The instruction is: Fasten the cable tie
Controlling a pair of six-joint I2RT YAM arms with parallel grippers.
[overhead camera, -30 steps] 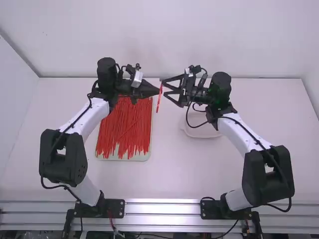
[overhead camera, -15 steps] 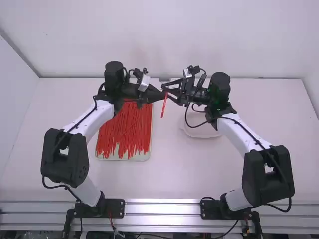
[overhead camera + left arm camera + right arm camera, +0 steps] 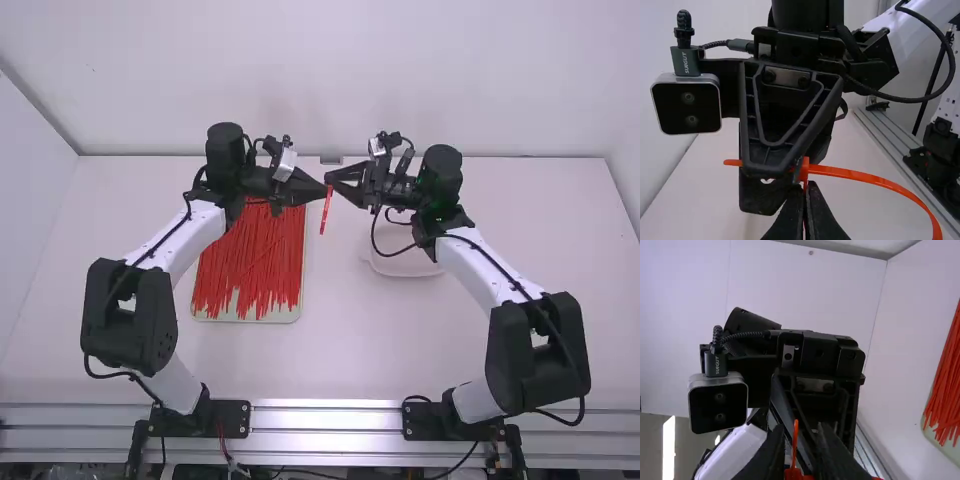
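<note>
A red cable tie [image 3: 324,212] hangs in the air between the two arms, above the far middle of the table. My left gripper [image 3: 325,190] is shut on it; in the left wrist view its fingertips [image 3: 805,200] pinch the strap [image 3: 875,179], which curves away in a loop. My right gripper [image 3: 335,188] faces it tip to tip. In the right wrist view its fingers [image 3: 800,460] stand close on either side of the tie's thin upright end [image 3: 795,437]. The tie's head [image 3: 800,168] sits at the tip of the left gripper.
A flat tray [image 3: 250,318] holding a pile of several red cable ties [image 3: 250,260] lies under the left arm. A clear shallow container [image 3: 400,262] sits on the table below the right arm. A metal rail runs along the table's near edge.
The right gripper's fingers, wide apart a second ago, have come together on the tie. The left gripper carried the tie to the right, meeting the right gripper.
</note>
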